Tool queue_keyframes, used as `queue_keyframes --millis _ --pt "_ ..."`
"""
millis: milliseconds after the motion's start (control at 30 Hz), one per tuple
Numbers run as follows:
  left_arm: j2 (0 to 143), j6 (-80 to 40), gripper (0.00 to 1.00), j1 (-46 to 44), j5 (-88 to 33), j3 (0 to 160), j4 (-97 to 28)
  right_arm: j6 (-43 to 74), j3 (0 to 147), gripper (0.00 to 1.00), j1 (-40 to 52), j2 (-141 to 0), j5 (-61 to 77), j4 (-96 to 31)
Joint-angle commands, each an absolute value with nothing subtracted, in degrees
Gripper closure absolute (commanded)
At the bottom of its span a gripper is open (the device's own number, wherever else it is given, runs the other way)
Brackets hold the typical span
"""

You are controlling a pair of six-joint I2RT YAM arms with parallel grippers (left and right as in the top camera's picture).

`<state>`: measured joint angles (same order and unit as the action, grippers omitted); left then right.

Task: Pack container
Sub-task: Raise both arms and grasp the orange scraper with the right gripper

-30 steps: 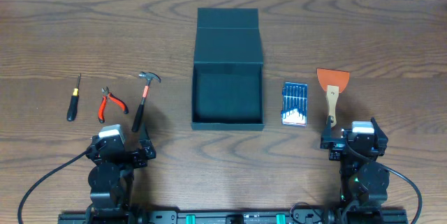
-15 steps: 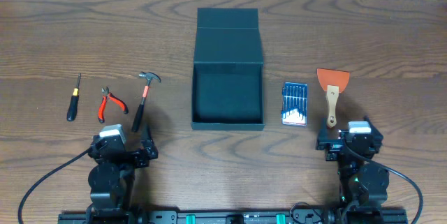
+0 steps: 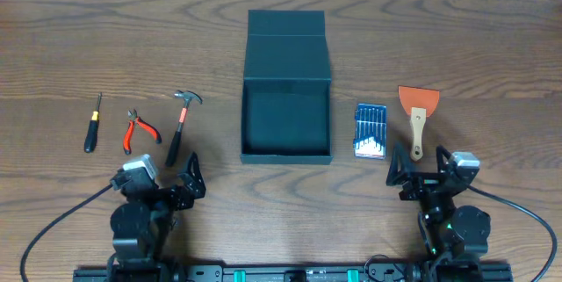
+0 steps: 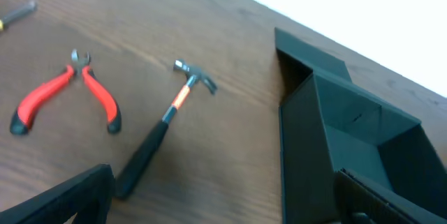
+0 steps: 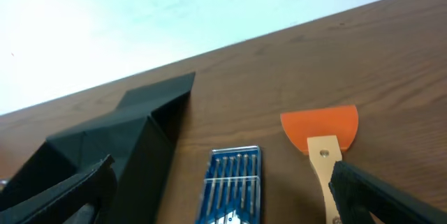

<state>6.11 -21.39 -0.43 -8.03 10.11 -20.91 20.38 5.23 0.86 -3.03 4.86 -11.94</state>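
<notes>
Container [image 3: 286,124]: all cams; scraper [image 3: 418,100]: overhead, R-wrist

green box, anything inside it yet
Nothing visible: from overhead the container shows a bare floor. In the wrist views its walls hide part of the inside.

Container [image 4: 307,140] partly beyond frame edge

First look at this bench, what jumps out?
The dark teal container sits dead centre, lid flapped back, nothing inside. To its left lies a row of screwdriver, red pliers and hammer. To its right lie a blue case of bits and an orange scraper.
</notes>
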Motion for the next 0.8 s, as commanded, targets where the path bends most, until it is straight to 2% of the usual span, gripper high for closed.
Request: queue_keyframes --millis 0,167,400,567,733,767 --pt "14.52 -25.39 0.02 -0.12 -8.78 18.7 -20.58 19.64 8.91 0.01 0.4 -7.25 2.24 -11.62" --pt "36.53 -20.73 0.02 0.01 -8.32 35.73 -23.05 15.09 21.91 0.01 0.38 -24.08 -2.39 -16.23" --pt "66.22 -14.09 0.02 2.74 -8.16 63.51 -36.77 6.46 54.48 0.01 -0.1 -59.35 -3.2 -37.34" --pt "76.71 -14.13 0.01 6.13 -8.14 71.4 -37.63 -0.51 72.51 0.01 -0.1 -79.75 -3.18 -50.59" --pt "80.62 -13.98 0.01 8.27 -8.12 71.4 -35.94 -1.61 75.26 0.02 -0.69 -92.09 -3.18 -51.03" --pt "80.95 -13.98 0.02 8.49 -8.14 71.4 -36.14 -1.58 75.26 0.08 -1.1 -94.21 -3.2 -51.35"
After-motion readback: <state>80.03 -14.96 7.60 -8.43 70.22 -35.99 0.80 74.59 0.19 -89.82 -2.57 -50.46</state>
